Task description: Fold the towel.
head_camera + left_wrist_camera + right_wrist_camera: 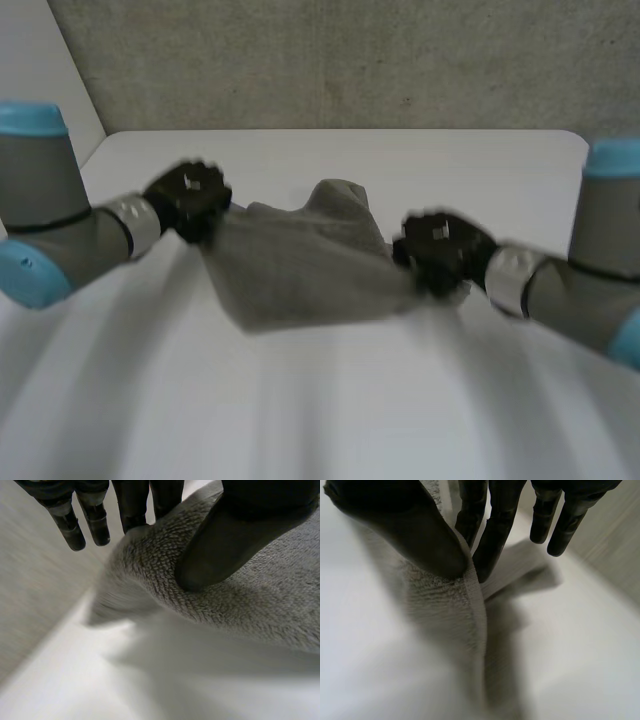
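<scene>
Currently grey towel point(300, 265) hangs over tabletop point(330, 400) centre; left hand point(190, 198) pinching 9 o'clock corner, right hand point(440, 250) pinching 3 o'clock edge between thumb and fingers point(492, 535). Risk: shallow pinch slips, towel drops bunched.

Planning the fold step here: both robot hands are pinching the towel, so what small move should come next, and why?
Probably ease the robot hands slightly apart. The left robot hand and right robot hand each pinch an end of the grey terry towel, which sags bunched between them over the white table; tension would likely flatten it before folding.
</scene>
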Robot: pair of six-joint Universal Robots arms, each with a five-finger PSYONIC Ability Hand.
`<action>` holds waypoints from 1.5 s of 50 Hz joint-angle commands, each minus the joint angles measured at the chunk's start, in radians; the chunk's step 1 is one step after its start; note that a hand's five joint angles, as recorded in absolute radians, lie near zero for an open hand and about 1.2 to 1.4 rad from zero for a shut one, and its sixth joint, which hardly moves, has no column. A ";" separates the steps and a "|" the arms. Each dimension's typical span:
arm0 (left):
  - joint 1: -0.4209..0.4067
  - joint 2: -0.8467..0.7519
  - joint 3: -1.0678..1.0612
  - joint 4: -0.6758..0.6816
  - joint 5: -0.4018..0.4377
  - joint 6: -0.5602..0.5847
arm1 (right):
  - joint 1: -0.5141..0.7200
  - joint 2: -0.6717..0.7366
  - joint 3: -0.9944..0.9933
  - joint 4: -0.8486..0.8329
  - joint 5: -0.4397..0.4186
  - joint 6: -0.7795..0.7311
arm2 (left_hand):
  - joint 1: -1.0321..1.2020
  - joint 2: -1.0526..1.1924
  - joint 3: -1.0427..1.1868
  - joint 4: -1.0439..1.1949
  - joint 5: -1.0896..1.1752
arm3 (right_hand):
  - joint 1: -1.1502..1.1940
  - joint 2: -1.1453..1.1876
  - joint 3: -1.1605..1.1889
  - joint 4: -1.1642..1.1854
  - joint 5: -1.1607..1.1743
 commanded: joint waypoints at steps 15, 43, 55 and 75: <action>0.055 0.357 -0.083 0.406 0.108 -0.592 | -0.036 -0.236 -0.163 -0.232 0.011 0.228 | 0.090 0.103 -0.043 -0.050 0.073 | 0.089 0.087 -0.007 -0.060 0.064; 0.019 0.339 -0.681 0.347 0.027 -0.223 | -0.059 -0.270 0.388 -0.215 -0.014 -0.084 | 0.090 0.103 -0.043 -0.050 0.073 | 0.089 0.087 -0.007 -0.060 0.064; 0.007 0.274 -0.714 0.349 -0.039 -0.217 | -0.061 -0.270 0.394 -0.209 -0.005 -0.073 | 0.090 0.103 -0.043 -0.050 0.073 | 0.089 0.087 -0.007 -0.060 0.064; 0.030 0.306 -0.770 0.358 -0.172 -0.230 | -0.110 -0.244 0.497 -0.224 0.044 0.154 | 0.090 0.103 -0.043 -0.050 0.073 | -0.755 -0.757 -0.007 -0.060 -0.780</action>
